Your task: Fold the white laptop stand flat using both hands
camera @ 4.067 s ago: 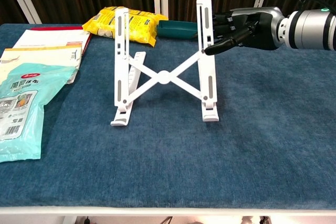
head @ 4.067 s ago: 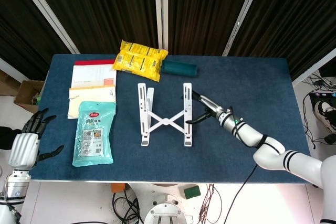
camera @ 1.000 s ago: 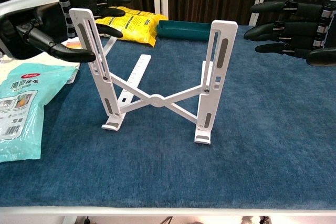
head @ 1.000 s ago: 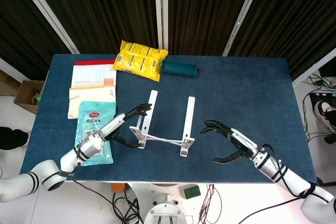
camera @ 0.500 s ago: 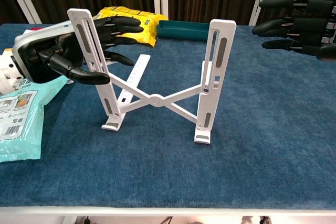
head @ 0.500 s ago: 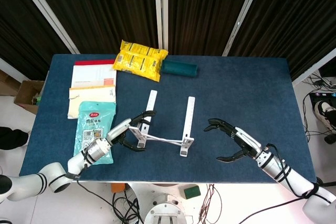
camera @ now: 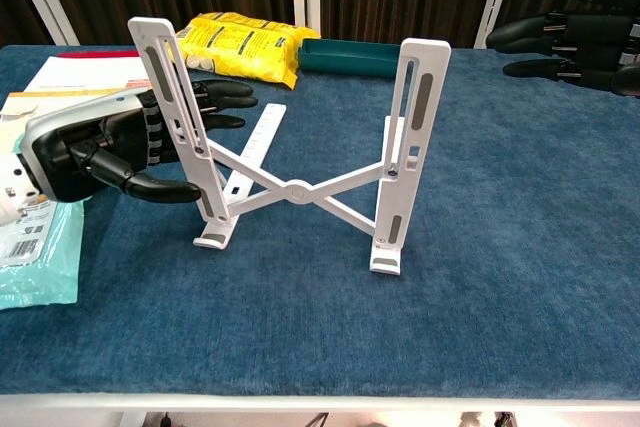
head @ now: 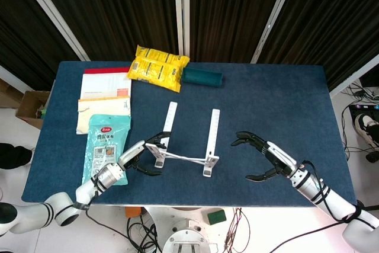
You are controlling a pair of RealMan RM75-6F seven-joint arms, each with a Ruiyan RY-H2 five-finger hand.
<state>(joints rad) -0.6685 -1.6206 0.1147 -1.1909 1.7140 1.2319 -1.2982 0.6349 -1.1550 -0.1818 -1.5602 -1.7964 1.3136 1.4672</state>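
I find the white laptop stand [head: 186, 140] upright mid-table, its crossed struts blocking passage between the two rails. My left hand [camera: 110, 152] sits just beside the left rail, thumb and fingers either side of it; the teal pouch [head: 106, 147] lies close on its outer side, hemming it in. My right hand [head: 263, 157] hangs spread over bare blue table [head: 278, 105], with free room between it and the right rail. The green case [head: 202, 77] and yellow packet [head: 157, 66] obstruct the far edge.
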